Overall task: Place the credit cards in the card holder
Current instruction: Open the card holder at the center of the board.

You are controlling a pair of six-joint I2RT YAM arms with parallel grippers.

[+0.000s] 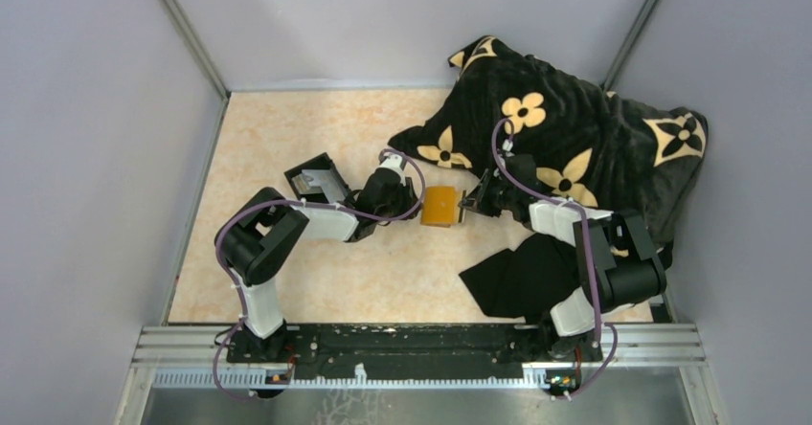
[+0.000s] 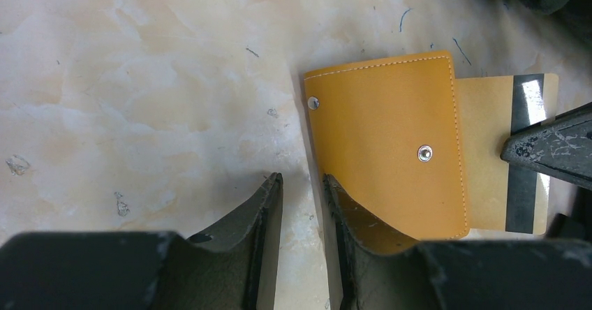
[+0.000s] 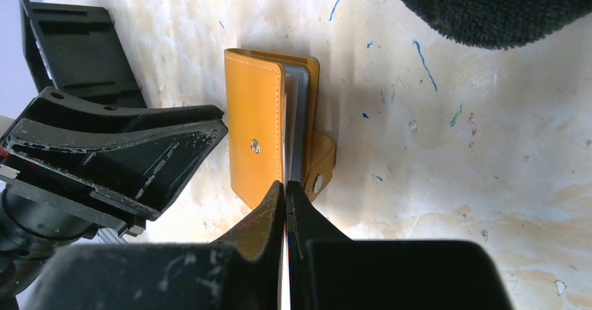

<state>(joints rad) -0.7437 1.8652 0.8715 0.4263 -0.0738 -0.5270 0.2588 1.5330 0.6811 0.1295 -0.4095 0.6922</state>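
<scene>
Pinched flat between the fingers of my right gripper [image 3: 286, 191] is the end of a golden-tan credit card [image 2: 489, 128]; the jaws are closed right down on its thin edge. The card's other end is tucked into the card holder [image 2: 387, 149], with the black-striped part sticking out of the sleeve's open side. I see the holder lying about midway across the tabletop [image 1: 287, 281], between my two grippers. My left gripper [image 2: 301, 181] is partly open with bare tabletop showing between its fingers, clamping nothing; one finger touches the holder's corner. Inside the holder's mouth a pale grey-blue layer [image 3: 298, 107] shows, though I cannot tell what it is. A black open box [image 1: 316, 181] sits toward the left edge, and a flowered blanket [image 1: 575, 128] covers the far right corner.
</scene>
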